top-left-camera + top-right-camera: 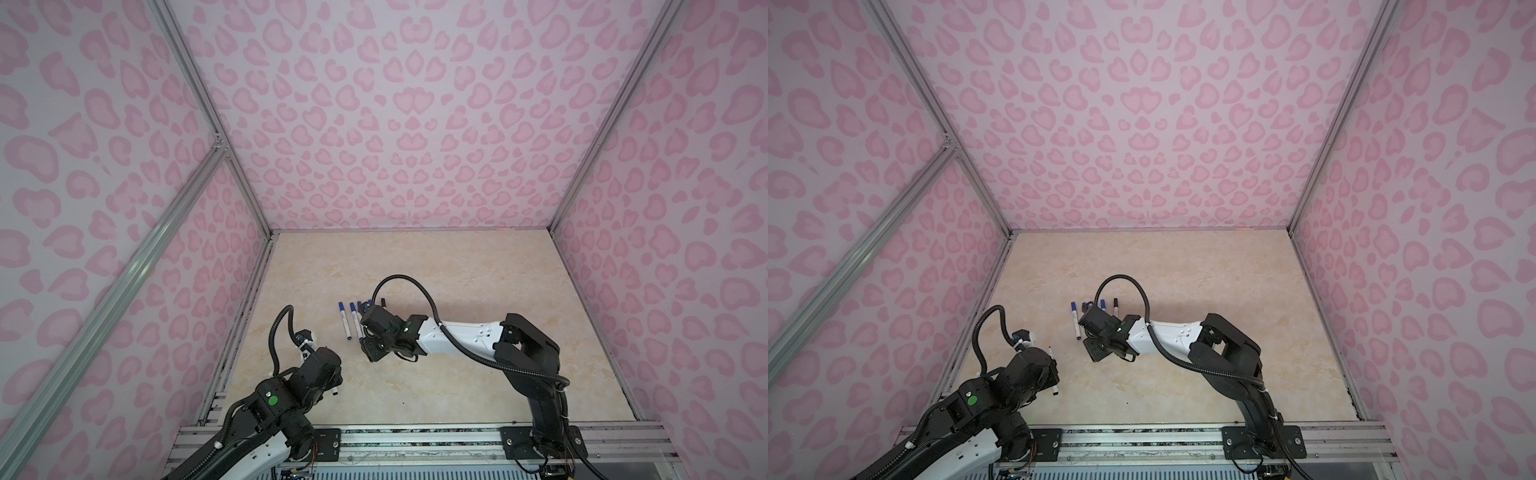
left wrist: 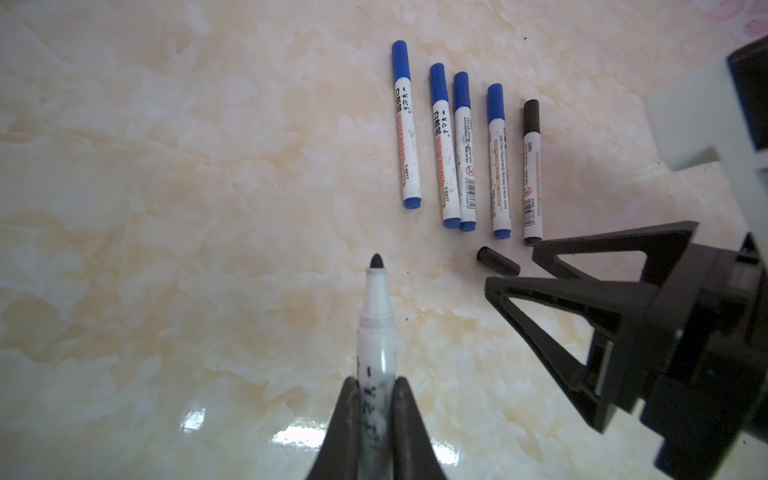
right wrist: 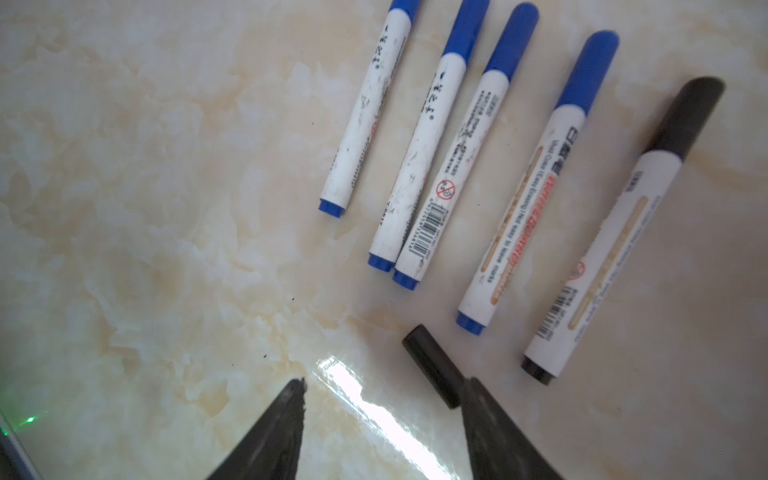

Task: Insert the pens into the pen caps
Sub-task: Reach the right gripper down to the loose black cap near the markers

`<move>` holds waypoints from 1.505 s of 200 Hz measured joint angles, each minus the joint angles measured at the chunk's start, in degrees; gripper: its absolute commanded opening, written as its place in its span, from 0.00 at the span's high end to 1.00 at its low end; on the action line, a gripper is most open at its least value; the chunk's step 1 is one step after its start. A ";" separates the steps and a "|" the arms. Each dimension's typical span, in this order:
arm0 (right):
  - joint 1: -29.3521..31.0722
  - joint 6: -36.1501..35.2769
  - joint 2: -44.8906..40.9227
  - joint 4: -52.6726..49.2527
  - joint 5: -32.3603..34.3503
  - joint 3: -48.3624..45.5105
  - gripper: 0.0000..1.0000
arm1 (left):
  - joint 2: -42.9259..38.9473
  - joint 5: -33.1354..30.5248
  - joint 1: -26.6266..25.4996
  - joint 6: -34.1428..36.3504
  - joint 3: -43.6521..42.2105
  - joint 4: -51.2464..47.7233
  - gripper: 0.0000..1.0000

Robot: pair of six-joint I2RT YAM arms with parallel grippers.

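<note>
My left gripper (image 2: 376,380) is shut on a white pen (image 2: 376,328), whose bare black tip points out past the fingers; this pen (image 1: 1054,390) also shows in a top view at the table's left. Several capped pens lie side by side, most with blue caps (image 2: 401,60) and one with a black cap (image 2: 531,114). A loose black pen cap (image 3: 432,365) lies on the table just short of that row. My right gripper (image 3: 386,384) hangs open over the table. The loose cap's end lies beside one of its fingertips (image 3: 473,386), not between the jaws.
The marble-look table (image 1: 457,270) is boxed in by pink patterned walls (image 1: 415,124). An aluminium rail (image 1: 415,440) carrying both arm bases runs along the front edge. In both top views the right arm covers part of the pen row.
</note>
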 measured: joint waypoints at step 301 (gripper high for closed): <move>3.58 -2.19 8.07 -13.57 11.06 9.97 0.65 | -0.61 0.20 0.04 -0.24 -0.55 0.24 0.97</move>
